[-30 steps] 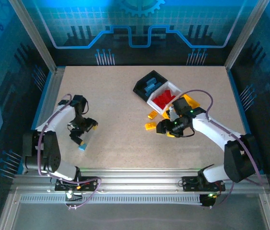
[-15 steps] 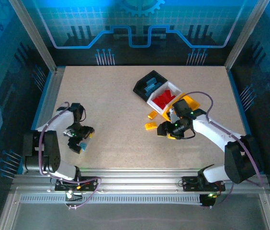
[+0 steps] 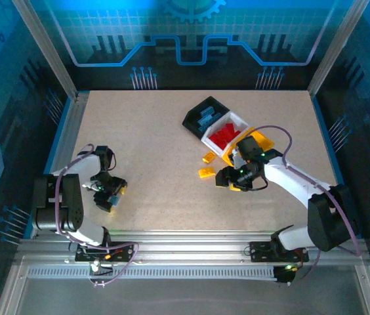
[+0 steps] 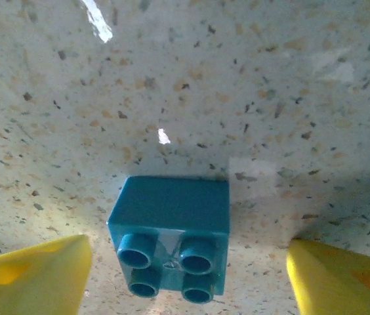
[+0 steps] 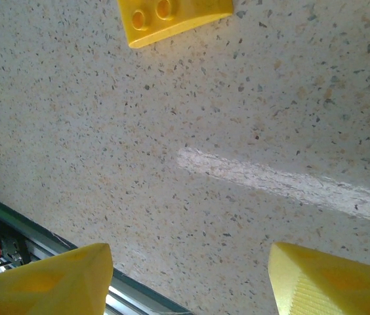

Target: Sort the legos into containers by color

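Left wrist view makes plain what the top view blurs: the blue lego (image 4: 172,230) lies on the worktop (image 4: 237,79) between the spread fingers of the left tool (image 4: 188,279), touching neither. The right tool (image 5: 191,282) gapes empty.

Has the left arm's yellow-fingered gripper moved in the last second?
Yes. The left gripper slid toward the table's near edge, now straddling the small blue plastic brick.

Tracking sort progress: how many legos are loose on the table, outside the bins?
3. One blue brick between the left gripper's open fingers; two yellow bricks beside the white bin. The right gripper may hide more.
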Controlling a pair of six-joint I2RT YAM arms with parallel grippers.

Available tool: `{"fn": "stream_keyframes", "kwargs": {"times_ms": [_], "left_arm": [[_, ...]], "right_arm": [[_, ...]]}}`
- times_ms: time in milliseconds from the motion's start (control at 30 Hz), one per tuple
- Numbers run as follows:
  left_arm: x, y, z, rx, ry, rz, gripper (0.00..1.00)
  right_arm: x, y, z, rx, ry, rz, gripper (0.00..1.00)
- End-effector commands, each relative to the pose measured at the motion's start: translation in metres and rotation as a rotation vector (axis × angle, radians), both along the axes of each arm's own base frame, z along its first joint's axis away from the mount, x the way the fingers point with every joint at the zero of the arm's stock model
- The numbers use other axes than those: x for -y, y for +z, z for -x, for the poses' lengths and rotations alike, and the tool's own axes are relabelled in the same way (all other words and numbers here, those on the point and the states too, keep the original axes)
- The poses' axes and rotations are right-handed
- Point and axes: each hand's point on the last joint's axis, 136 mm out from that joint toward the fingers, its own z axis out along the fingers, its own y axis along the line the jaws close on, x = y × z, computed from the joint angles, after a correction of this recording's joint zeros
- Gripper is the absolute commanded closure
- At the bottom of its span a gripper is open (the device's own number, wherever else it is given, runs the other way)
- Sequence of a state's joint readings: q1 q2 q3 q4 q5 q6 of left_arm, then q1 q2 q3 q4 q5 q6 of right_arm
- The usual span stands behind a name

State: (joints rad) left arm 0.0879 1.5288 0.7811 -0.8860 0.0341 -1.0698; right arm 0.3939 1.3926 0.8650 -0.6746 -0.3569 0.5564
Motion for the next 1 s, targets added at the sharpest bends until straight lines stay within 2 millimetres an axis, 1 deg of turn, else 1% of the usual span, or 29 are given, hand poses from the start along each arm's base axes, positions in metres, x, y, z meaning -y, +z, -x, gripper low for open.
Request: {"fn": "stream_keyframes", "kwargs": {"times_ms": [0,100,267,333,433,533,567,600,667,767,967], "left_arm": [[-0.007,-0.009,0.003,-0.019,0.016,-0.018,0.26],[-0.009,-0.012,0.004,-0.016,0.016,-0.023,0.31],[-0.011,-0.014,0.000,-0.003,0.002,-0.028,0.34],[-0.011,-0.014,-0.001,0.000,-0.013,-0.026,0.39],[-0.012,-0.011,-0.003,0.017,-0.039,-0.028,0.42],[-0.016,-0.008,0.001,0.013,-0.054,-0.047,0.41],[-0.016,-0.007,0.004,0.009,-0.052,-0.053,0.37],[-0.016,-0.008,0.006,0.010,-0.042,-0.052,0.35],[-0.013,-0.010,0.009,0.025,-0.013,-0.033,0.35],[-0.015,-0.008,0.009,0.055,0.011,-0.036,0.35],[-0.027,-0.007,0.010,0.079,0.034,-0.039,0.36]], "right_arm": [[0.002,0.005,0.009,-0.008,0.013,-0.004,0.35],[0.003,0.008,0.010,-0.006,0.014,0.000,0.35],[0.006,0.012,0.013,0.001,0.019,0.011,0.35],[0.006,0.014,0.014,0.002,0.018,0.009,0.35],[0.007,0.017,0.015,0.013,0.007,0.007,0.35],[0.007,0.017,0.017,0.013,-0.002,-0.001,0.35],[0.006,0.017,0.017,0.013,-0.003,-0.002,0.35],[0.006,0.017,0.017,0.012,-0.003,-0.002,0.35],[0.004,0.016,0.018,0.012,-0.002,-0.002,0.35],[0.002,0.016,0.020,0.014,0.001,-0.002,0.35],[0.002,0.015,0.024,0.013,0.000,0.001,0.35]]}}
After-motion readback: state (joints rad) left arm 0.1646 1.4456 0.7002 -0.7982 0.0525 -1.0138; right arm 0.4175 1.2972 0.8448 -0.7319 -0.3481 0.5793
